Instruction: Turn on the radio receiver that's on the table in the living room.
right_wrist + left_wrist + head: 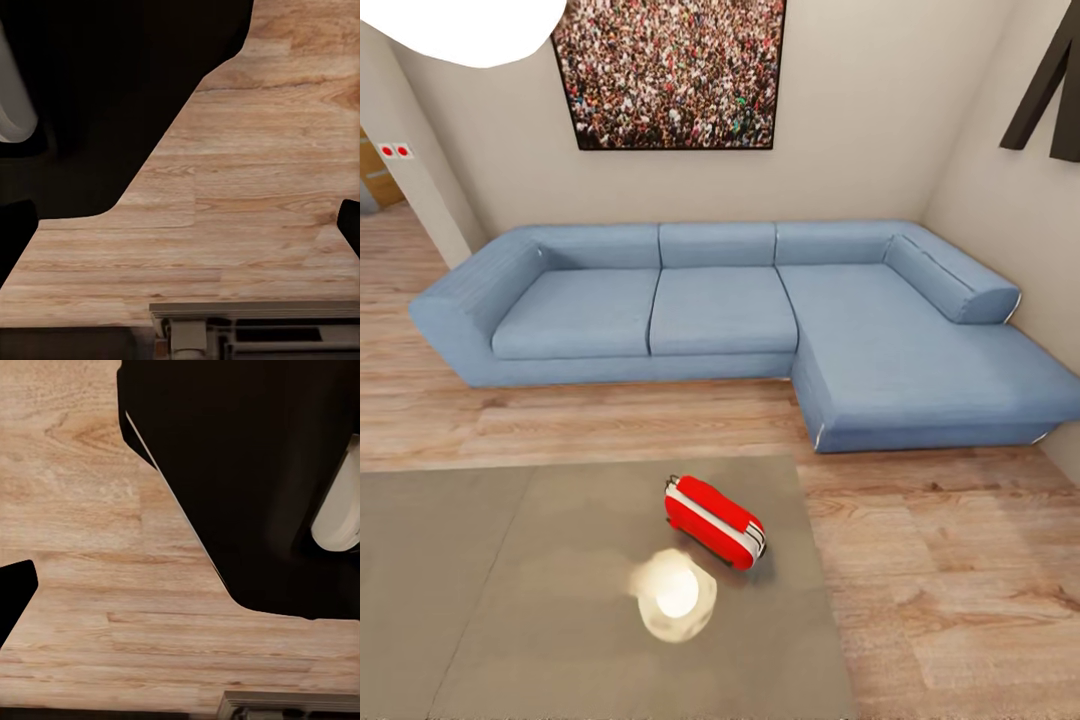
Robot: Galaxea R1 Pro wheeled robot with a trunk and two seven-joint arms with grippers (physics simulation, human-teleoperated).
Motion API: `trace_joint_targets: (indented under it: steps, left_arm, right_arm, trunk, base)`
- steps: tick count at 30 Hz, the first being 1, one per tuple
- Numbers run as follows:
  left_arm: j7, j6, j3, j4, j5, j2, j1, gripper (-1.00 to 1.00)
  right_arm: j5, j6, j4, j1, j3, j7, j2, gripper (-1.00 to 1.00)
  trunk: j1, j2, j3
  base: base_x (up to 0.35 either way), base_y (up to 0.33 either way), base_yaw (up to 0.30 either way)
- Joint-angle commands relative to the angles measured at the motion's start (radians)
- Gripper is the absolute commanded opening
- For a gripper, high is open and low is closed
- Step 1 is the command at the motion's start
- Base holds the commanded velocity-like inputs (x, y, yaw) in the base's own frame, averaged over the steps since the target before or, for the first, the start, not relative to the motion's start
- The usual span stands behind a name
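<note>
So radio (714,521) lies on its side on the grey table (480,600), near the table's far right edge, a bright lamp glare just beside it on the near side; blue sofa (730,310) sits past it against the far wall under the crowd picture (672,70). Step in hand, my read: close in on the table and bring an arm up to the radio. To do it well, stop square to the table with the radio within easy reach, pick the right arm though it lies about at the centre, find the dial before pressing, push gently so the radio doesn't slide off the edge. Both wrist views look down at wood floor (90,585) past dark robot body; grippers' opening cannot tell, nothing seen held or touched
</note>
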Motion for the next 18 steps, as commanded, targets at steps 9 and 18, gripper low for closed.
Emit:
trace_joint_targets:
  steps: [9, 18]
  left_arm:
    - [0.000, 0.000, 0.002, 0.000, 0.000, 0.000, 0.000, 1.00]
    - [0.000, 0.000, 0.003, 0.000, 0.000, -0.004, 0.000, 1.00]
  right_arm:
    - [0.000, 0.000, 0.000, 0.000, 0.000, 0.000, 0.000, 1.00]
    - [-0.003, -0.011, 0.000, 0.000, -0.005, 0.000, 0.000, 1.00]
  trunk:
    - [0.000, 0.000, -0.015]
    - [0.000, 0.000, -0.019]
  base:
    - [0.000, 0.000, 0.000]
    - [0.000, 0.000, 0.000]
